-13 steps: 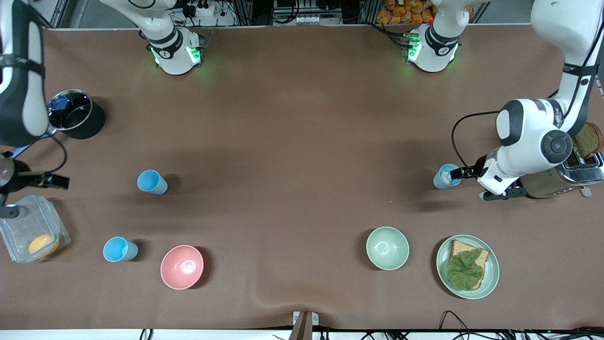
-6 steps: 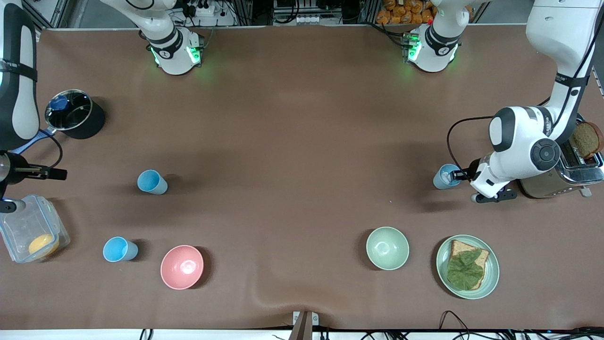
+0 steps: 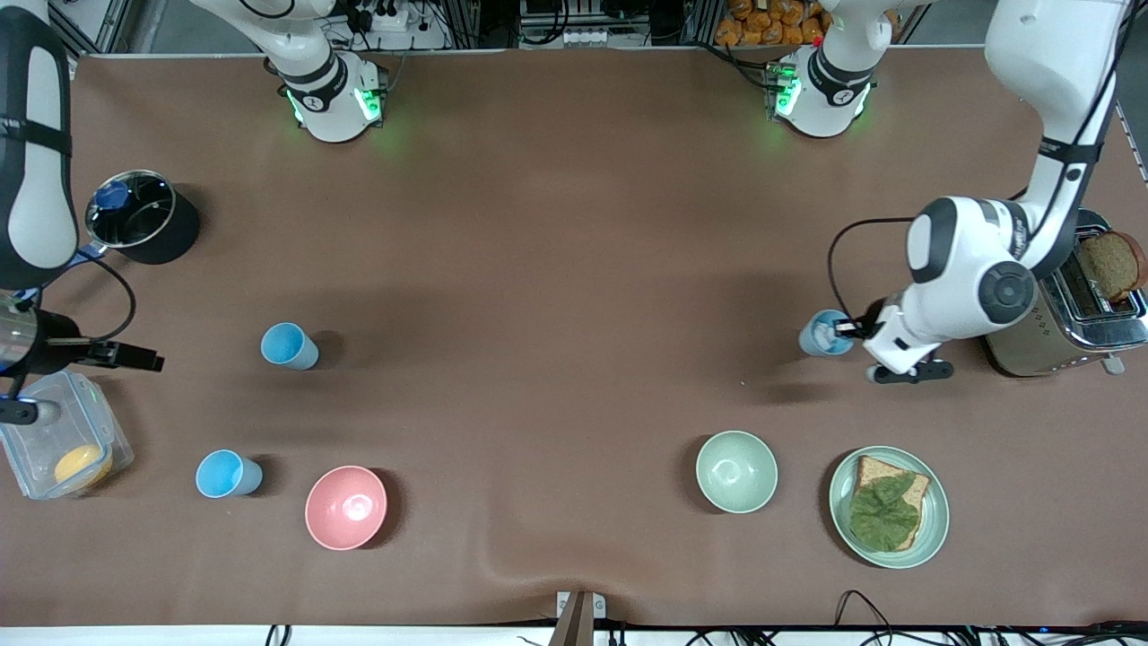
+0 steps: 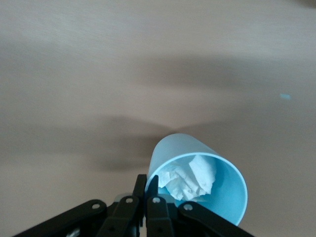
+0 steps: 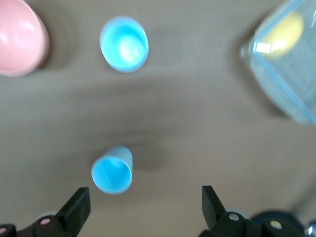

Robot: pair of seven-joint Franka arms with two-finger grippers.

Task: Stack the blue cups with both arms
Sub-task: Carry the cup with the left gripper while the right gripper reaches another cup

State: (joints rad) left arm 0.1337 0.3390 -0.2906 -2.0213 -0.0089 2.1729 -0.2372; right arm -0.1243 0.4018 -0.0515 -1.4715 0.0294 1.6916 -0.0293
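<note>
My left gripper (image 3: 847, 330) is shut on the rim of a blue cup (image 3: 821, 334) with crumpled white paper inside, beside the toaster; in the left wrist view the fingers (image 4: 153, 186) pinch the cup's wall (image 4: 217, 192). Two more blue cups stand toward the right arm's end: one (image 3: 289, 346) farther from the front camera, one (image 3: 228, 474) nearer, beside the pink bowl. My right gripper (image 3: 143, 358) is open and empty, over the table beside the clear box. The right wrist view shows both cups, one (image 5: 112, 169) close to the open jaws and one (image 5: 124, 43) farther off.
A pink bowl (image 3: 345, 507), a green bowl (image 3: 736, 471) and a plate (image 3: 843, 529) with bread and lettuce lie near the front edge. A toaster (image 3: 1067, 332) stands at the left arm's end. A black pot (image 3: 142, 220) and a clear box (image 3: 54, 440) are at the right arm's end.
My left gripper has moved with its blue cup away from the toaster, toward the middle of the table. My right gripper has moved a little toward the two standing cups.
</note>
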